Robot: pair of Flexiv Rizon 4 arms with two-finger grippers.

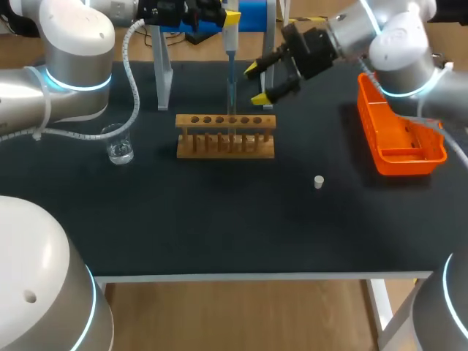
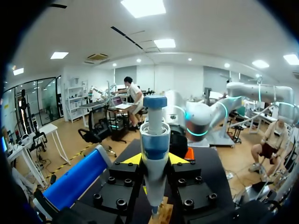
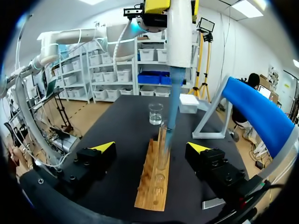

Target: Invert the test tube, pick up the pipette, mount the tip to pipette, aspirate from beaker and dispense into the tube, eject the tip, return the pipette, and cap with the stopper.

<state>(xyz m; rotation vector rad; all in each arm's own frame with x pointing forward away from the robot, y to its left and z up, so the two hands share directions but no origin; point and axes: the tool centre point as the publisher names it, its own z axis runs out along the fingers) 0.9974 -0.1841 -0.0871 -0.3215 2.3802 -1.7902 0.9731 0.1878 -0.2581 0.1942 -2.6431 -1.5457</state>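
Observation:
My left gripper (image 2: 155, 161) is shut on the white and blue pipette (image 2: 154, 140), holding it upright over the wooden rack (image 1: 225, 136). The pipette (image 1: 230, 36) carries a long blue tip (image 3: 172, 100) that reaches down into a clear test tube (image 3: 163, 148) standing in the rack (image 3: 154, 177). My right gripper (image 1: 257, 83) hangs open just right of the pipette, above the rack's right end; in its own view the gripper (image 3: 150, 148) has the rack between its fingers without touching it. The glass beaker (image 1: 117, 143) stands left of the rack. A small white stopper (image 1: 319, 182) lies to the right in front.
An orange tray (image 1: 398, 142) sits at the table's right edge under my right arm. The pipette stand with a blue top (image 1: 256, 14) and white legs (image 1: 162, 73) rises behind the rack. The beaker (image 3: 155, 113) shows beyond the rack's far end.

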